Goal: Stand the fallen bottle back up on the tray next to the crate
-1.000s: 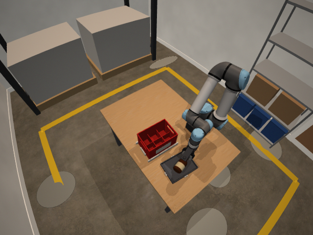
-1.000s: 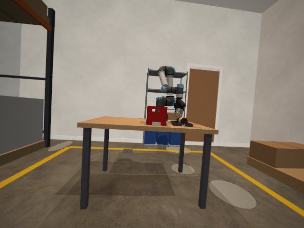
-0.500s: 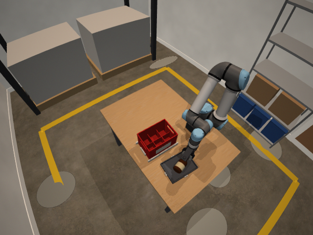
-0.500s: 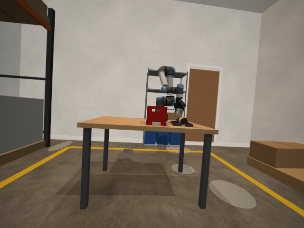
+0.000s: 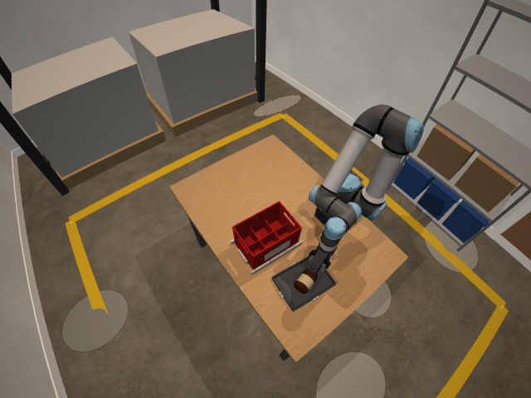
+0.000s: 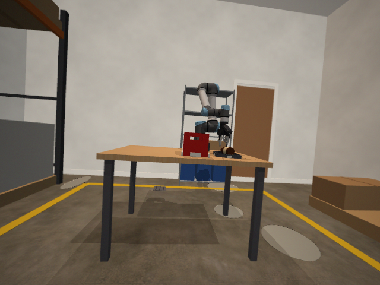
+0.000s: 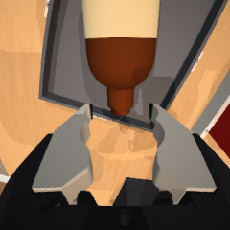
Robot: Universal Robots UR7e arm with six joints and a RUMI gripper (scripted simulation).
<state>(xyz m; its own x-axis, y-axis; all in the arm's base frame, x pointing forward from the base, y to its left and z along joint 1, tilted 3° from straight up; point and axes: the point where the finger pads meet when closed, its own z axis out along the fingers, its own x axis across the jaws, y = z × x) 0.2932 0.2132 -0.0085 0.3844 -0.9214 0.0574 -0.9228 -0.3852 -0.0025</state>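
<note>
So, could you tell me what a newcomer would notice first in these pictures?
Probably the brown glass bottle with a cream label, lying on its side in the dark grey rectangular tray, neck towards the arm. The two-fingered grey claw hangs open just off the neck, gripping nothing. Next to the tray stands the bright red plastic crate with dividers on the wooden table.

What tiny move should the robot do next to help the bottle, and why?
Probably ease the gripper forward until its fingers sit on either side of the bottle's neck. The brown bottle lies flat on the dark tray, neck pointing toward the gripper, which is open, holds nothing and stops just short of the bottle's mouth.
</note>
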